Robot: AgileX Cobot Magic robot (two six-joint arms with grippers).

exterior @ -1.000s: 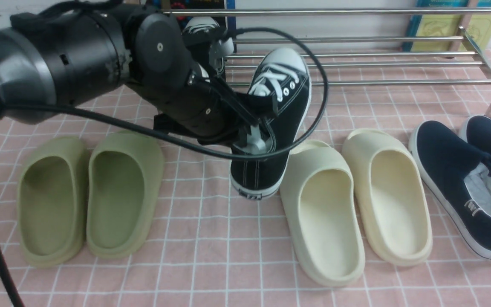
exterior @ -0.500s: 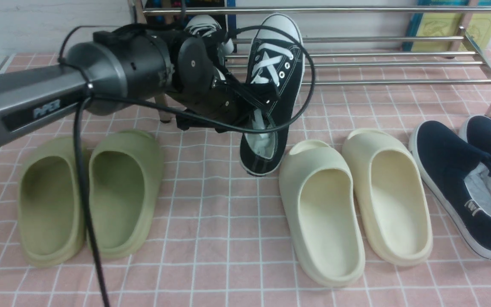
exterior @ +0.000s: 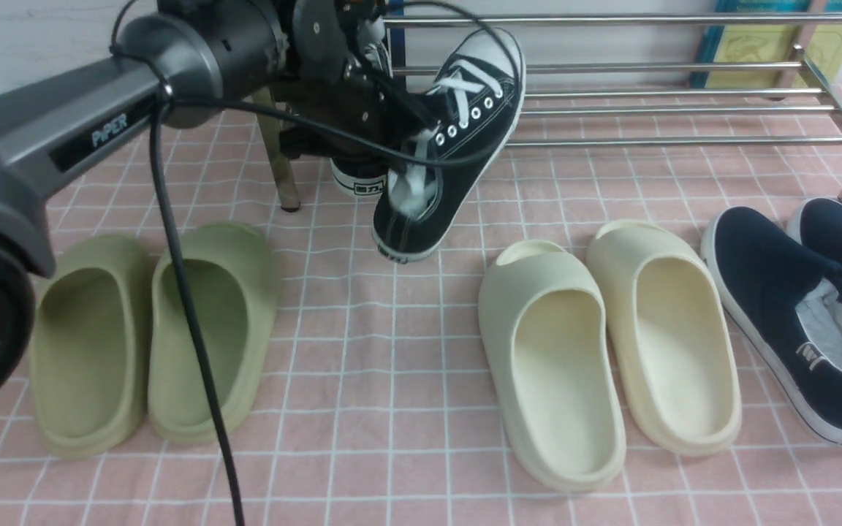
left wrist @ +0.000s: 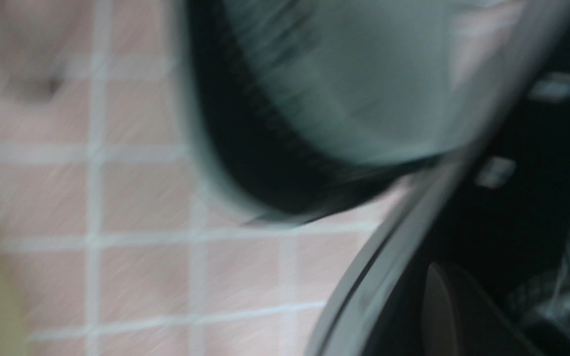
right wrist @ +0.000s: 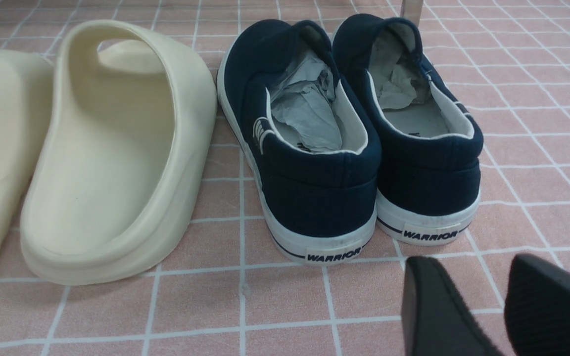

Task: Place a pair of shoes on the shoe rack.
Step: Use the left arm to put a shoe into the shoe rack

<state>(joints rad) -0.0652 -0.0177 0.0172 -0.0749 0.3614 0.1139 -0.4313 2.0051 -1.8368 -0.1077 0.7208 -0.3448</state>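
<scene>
Dangling tilted from the left tool [exterior: 408, 150], pinched on its collar, the sneaker [exterior: 476, 102] could catch a shoe rack [exterior: 684, 139] bar and slip.

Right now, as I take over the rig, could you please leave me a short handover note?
Left hand: shut on the second sneaker, held in the air with its toe toward the rack.
Right hand: open and empty, low near the navy slip-ons.
First sneaker: only its heel shows, at the rack's left end; it seems to be on the rack already.
Done: probably one sneaker placed.
Left: set the second sneaker on the rack beside it, then let go.
</scene>
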